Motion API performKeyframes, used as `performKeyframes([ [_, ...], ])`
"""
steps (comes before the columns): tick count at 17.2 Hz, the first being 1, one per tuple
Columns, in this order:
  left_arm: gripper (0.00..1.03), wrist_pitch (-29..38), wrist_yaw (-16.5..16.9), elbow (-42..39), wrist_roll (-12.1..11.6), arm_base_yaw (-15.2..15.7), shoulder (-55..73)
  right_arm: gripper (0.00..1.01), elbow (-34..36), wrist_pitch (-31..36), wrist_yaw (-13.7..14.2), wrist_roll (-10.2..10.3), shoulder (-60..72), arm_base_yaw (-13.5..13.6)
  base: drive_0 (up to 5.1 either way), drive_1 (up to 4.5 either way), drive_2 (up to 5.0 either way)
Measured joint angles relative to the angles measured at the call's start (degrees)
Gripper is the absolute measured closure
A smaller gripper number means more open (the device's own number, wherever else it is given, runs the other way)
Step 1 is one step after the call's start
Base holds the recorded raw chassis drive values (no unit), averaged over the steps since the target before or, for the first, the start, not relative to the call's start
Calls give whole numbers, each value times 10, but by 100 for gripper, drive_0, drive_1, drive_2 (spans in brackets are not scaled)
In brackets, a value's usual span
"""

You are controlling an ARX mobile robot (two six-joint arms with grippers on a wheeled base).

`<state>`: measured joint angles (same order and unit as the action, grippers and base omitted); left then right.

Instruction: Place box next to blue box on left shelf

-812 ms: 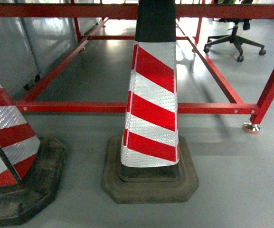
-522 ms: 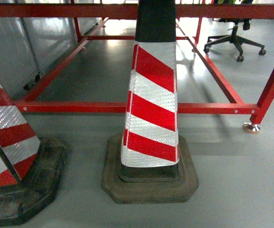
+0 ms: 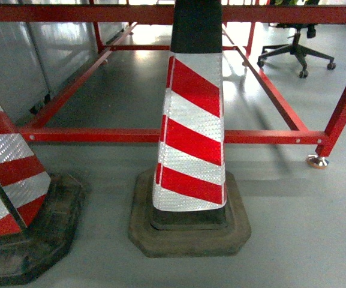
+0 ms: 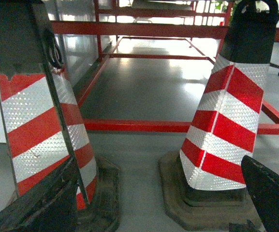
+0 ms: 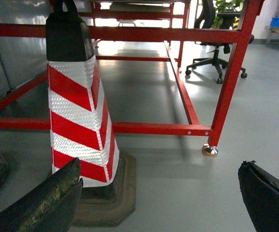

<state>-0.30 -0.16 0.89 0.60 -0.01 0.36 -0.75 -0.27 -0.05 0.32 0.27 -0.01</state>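
Ahead on grey floor (image 3: pixel 292 216), two striped cones (image 3: pixel 190 129) are seen before a red frame (image 3: pixel 131 135); both grippers (image 4: pixel 154 212) (image 5: pixel 158 203) are spread, empty.

Two striped cones (image 3: pixel 190 132) before a red frame (image 3: pixel 161 135).

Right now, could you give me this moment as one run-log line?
crate: in view | left gripper: open, empty | right gripper: open, empty | ahead: striped cone, red frame
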Motion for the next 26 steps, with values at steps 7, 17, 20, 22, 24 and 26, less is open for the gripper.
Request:
performKeyframes([
  [7,5,-1,0,0,0,0,0,3,0,-1,0,0,0,0,0,0,0],
  [17,5,0,1,0,-1,0,0,3,0,-1,0,-2,0,0,0,0,0],
  [20,5,0,1,0,0,0,0,3,0,0,0,-2,0,0,0,0,0],
  [22,5,0,2,0,-1,0,0,3,0,0,0,-1,0,0,0,0,0],
  [24,5,0,2,0,0,0,0,3,0,-1,1,-1,0,0,0,0,0],
  [26,5,0,1,0,-1,0,0,3,0,0,0,-2,0,0,0,0,0],
])
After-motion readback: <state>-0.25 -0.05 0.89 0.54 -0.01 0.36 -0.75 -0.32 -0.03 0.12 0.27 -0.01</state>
